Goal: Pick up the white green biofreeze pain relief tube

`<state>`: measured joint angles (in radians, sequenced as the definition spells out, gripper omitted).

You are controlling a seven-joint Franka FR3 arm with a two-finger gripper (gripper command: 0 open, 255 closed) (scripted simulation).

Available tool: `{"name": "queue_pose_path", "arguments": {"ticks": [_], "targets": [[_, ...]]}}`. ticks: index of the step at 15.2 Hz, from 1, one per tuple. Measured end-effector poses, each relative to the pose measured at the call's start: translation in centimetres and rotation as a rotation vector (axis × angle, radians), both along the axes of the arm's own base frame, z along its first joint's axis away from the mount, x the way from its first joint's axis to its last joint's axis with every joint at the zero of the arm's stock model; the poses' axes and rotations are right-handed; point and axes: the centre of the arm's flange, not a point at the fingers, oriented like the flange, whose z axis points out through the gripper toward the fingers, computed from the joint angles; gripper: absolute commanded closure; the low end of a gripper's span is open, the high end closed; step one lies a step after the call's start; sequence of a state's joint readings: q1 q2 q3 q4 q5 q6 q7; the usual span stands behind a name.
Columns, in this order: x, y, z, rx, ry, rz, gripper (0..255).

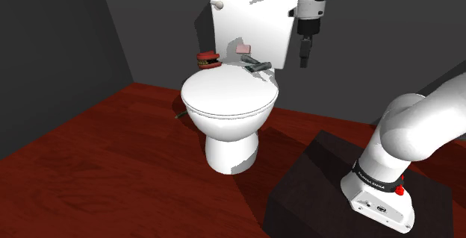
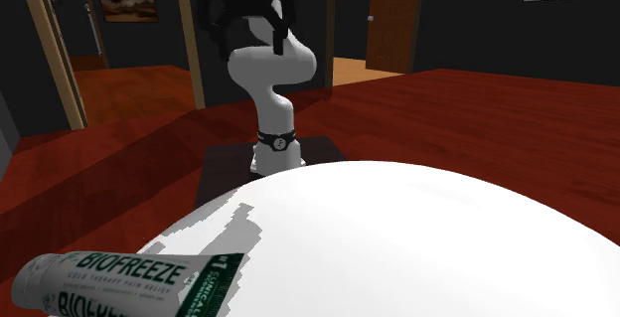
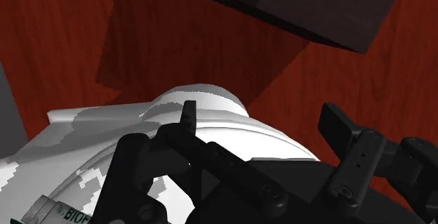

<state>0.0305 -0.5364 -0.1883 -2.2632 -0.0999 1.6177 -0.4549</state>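
A: How do the fingers stand?

B: The fingers [image 3: 188,121] are released, set apart with nothing clasped between them. The gripper [image 1: 305,62] hangs pointing down beside the tank [image 1: 250,13], toward the shoulder view's right of the toilet [image 1: 231,143].

A: And the tube?

B: The tube [image 2: 129,283] lies flat at the back of the toilet's lid [image 1: 228,95], just in front of the tank, lower than the gripper and apart from it. Its white side reads BIOFREEZE in green.

A: What else is about?

B: A red thing [image 1: 208,60] sits at the lid's other back corner, a pink thing [image 1: 241,48] against the tank. Around lies a reddish wood floor [image 1: 89,147], with the dark stand [image 1: 299,192] under the arm.
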Motion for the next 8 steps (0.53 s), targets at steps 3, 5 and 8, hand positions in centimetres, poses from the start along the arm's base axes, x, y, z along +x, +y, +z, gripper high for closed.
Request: {"name": "queue_pose_path", "arguments": {"ticks": [3,5,8], "targets": [[2.6,-2.5,-1.4,-0.002,-0.002,0.107,0],[4.5,-4.0,-2.1,-0.004,-0.003,0.178,0],[7.2,-6.1,-3.3,-0.006,-0.006,0.285,0]]}}
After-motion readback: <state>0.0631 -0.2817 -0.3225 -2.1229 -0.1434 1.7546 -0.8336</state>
